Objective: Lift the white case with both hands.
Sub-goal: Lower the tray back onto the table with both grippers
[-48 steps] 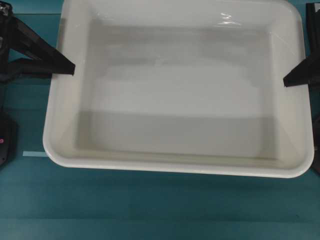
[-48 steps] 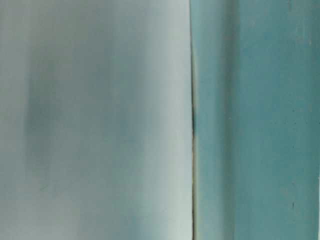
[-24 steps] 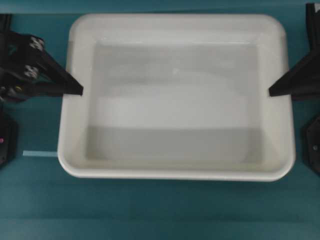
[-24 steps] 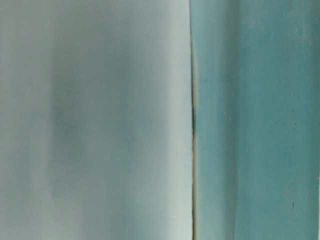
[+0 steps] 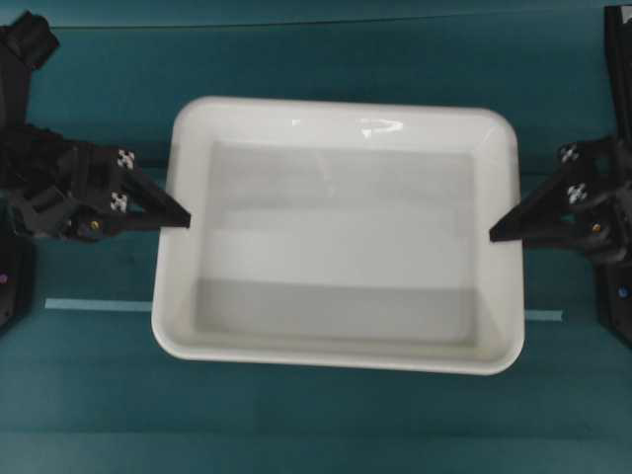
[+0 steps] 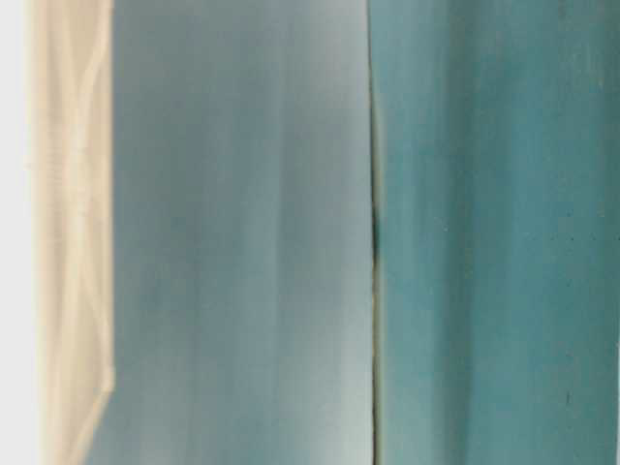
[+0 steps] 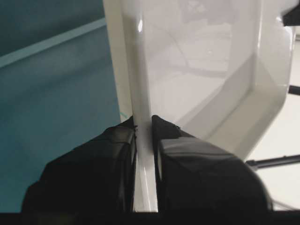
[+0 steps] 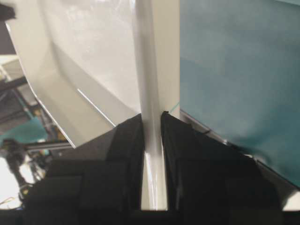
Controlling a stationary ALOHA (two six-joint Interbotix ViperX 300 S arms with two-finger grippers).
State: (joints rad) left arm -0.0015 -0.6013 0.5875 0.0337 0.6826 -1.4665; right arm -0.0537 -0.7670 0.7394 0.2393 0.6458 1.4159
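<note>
The white case (image 5: 336,237), a wide shallow tray with nothing in it, lies level in the middle of the overhead view above the teal table (image 5: 326,425). My left gripper (image 5: 186,219) is shut on the rim of its left side. My right gripper (image 5: 494,235) is shut on the rim of its right side. In the left wrist view the black fingers (image 7: 117,154) pinch the thin white rim (image 7: 143,154) between them. The right wrist view shows the same clamp, fingers (image 8: 185,154) on the rim (image 8: 152,159). The case does not touch the table.
A thin pale tape strip (image 5: 94,305) runs across the table and shows again past the case's right side (image 5: 543,316). Black arm bases stand at the left (image 5: 10,286) and right (image 5: 617,306) edges. The table-level view is blurred, with a cream band (image 6: 68,242) at its left.
The case has shrunk steadily in the overhead view, so it has gone down away from the camera with both grippers still clamped on its sides. More of both arms now shows.
</note>
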